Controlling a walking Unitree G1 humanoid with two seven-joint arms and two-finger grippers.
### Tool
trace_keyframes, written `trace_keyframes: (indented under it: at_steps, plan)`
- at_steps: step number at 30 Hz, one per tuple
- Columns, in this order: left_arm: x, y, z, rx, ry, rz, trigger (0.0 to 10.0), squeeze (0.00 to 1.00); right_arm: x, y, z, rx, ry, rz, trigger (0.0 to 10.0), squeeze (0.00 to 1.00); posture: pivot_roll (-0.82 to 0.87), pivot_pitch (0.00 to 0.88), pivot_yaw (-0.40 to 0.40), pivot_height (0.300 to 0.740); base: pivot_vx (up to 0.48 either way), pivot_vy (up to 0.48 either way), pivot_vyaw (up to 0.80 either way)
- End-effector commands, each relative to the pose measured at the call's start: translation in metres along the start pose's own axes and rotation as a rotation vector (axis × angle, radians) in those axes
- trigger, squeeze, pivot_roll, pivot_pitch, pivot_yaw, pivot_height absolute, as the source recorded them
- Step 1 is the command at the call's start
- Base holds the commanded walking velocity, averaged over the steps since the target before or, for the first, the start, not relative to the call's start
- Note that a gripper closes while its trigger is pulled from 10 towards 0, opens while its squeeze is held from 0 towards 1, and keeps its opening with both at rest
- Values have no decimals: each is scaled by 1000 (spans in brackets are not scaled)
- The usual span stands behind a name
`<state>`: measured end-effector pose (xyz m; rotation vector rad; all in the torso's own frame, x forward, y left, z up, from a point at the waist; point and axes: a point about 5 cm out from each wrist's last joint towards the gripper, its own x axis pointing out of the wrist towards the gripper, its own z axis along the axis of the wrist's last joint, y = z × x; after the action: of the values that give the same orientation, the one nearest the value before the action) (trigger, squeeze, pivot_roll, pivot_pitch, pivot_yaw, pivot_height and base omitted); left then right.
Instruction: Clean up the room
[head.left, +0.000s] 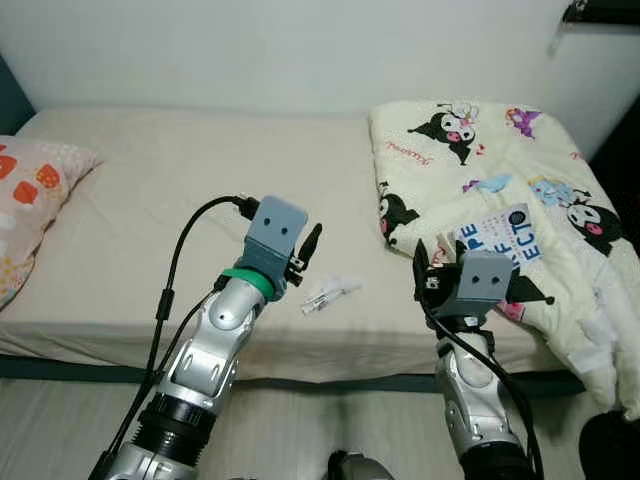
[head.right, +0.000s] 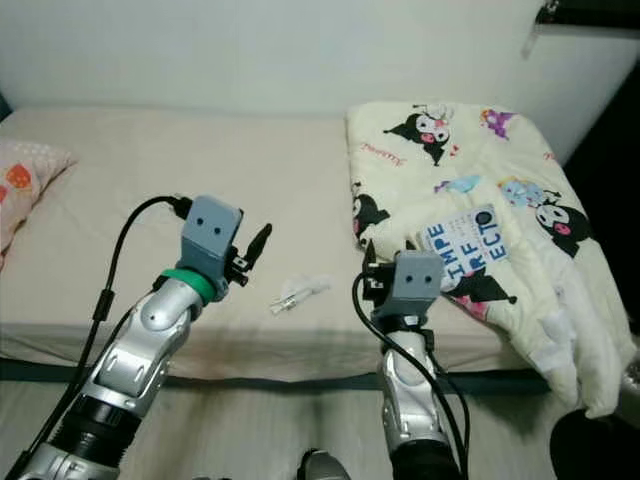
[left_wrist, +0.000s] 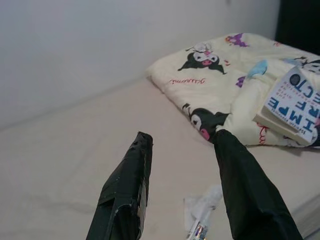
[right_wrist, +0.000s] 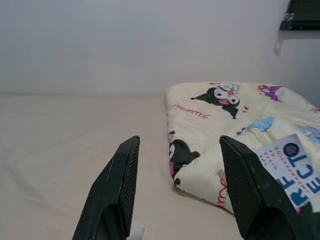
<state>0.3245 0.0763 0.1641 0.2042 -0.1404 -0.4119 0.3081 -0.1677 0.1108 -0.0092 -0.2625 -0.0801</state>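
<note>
A small clear wrapper (head.left: 330, 295) lies just below the centre of the left eye frame, on the bare sheet of the bed (head.left: 150, 200), between the two raised arms. It looks like thin crinkled plastic around a slim tube or pen-like piece: very light, limp and likely slippery, so it should flatten or skid if pushed. The firmer core at its lower-left end seems the best place to pinch, across its narrow width. The left gripper (left_wrist: 182, 187) hovers just left of it, in the lower middle of the frame, its two black fingers (left_wrist: 125, 190) spread apart and empty, with the wrapper showing between them in the left wrist view. The right gripper (right_wrist: 177, 192) is at the lower right, beside the folded cartoon-print blanket (head.left: 480, 160), its fingers likewise parted and holding nothing. On the blanket, right of centre, rests a white booklet (head.left: 500, 235) with blue letters. A patterned pillow (head.left: 25, 200) sits at the left edge.
</note>
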Motion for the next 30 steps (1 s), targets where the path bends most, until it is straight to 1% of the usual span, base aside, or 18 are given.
trace_keyframes:
  at_steps: [1, 12, 19, 30]
  plan:
    - [1, -1, 0, 14, -4, -5, 10000, 0, -3, -3, -3, 2, 13, -15, 10000, 0, -107, 34, 41, 721, 0, -330, 0]
    - [1, -1, 0, 16, -12, -3, 10000, 0, -3, -3, -4, 3, 13, -16, 10000, 0, -107, 33, 43, 721, 0, -451, 0]
    - [2, 1, -3, -5, 18, 16, 10000, 0, -3, -3, -4, 3, 15, -15, 10000, 0, -108, 35, 43, 721, 0, 0, 0]
    - [2, 2, -5, -11, 31, 26, 10000, 0, -4, -2, -4, 3, 15, -12, 10000, 0, -108, 36, 42, 721, 0, 28, 0]
